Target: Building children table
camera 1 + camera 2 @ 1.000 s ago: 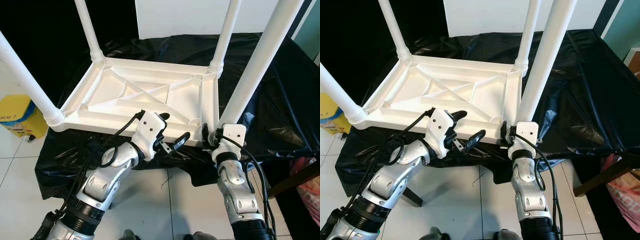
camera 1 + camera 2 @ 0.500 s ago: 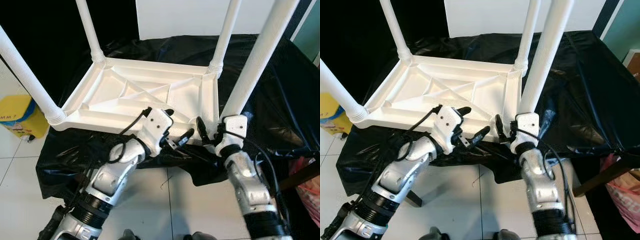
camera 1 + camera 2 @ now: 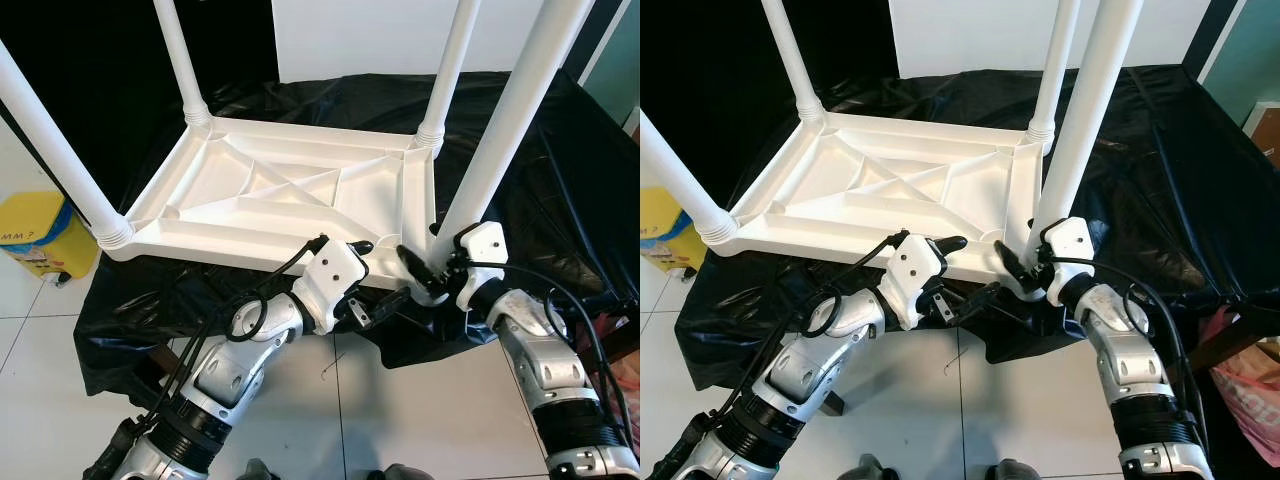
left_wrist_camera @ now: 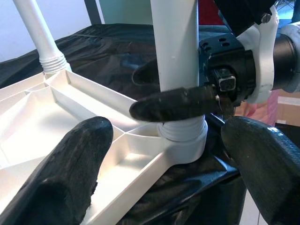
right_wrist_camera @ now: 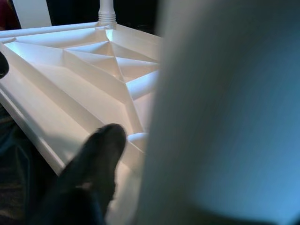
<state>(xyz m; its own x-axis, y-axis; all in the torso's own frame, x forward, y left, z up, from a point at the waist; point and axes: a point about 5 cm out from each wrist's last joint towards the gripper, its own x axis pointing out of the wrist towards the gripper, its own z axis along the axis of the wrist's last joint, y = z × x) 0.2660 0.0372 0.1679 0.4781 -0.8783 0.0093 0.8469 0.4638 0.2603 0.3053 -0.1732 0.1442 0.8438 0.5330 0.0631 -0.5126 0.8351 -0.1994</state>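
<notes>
While the left gripper (image 3: 378, 272) is hovering spread wide at the upturned white table (image 3: 250, 200), the right gripper (image 3: 425, 262) is open around its 4 o'clock leg (image 3: 495, 150).

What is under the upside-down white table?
The white table lies on a black sheet draped over some support. The sheet hides what that support is.

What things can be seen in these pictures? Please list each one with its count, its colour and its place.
table top: 1, white, upside down on the black cover.
table legs: 4, white, standing up at the corners.
cover: 1, black, under the table top.
bin: 1, yellow, on the floor at the left.
left gripper: 1, black fingers, open, at the near edge.
right gripper: 1, black fingers, around the base of the near right leg.
</notes>
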